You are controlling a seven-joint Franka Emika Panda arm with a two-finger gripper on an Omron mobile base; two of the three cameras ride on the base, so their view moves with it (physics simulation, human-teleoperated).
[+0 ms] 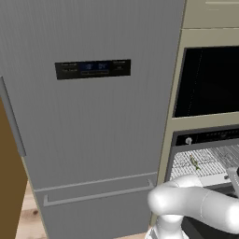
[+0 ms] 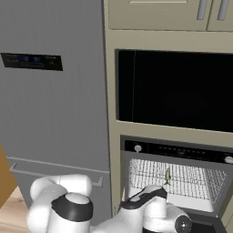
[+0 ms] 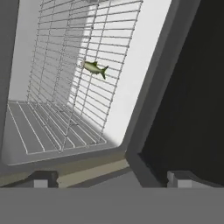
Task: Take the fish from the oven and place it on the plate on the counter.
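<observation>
The tall grey fridge (image 1: 88, 116) with its dark display strip stood left of the beige cabinetry. The built-in black oven (image 2: 175, 182) was open under the black-windowed unit (image 2: 175, 88). Its silvery wire rack (image 3: 83, 65) carried the small greenish-yellow fish (image 3: 95, 68), lying near the middle of the rack. The two-finger gripper (image 3: 111, 178) was in front of the opening, its jaws wide apart and holding nothing, well apart from the fish.
</observation>
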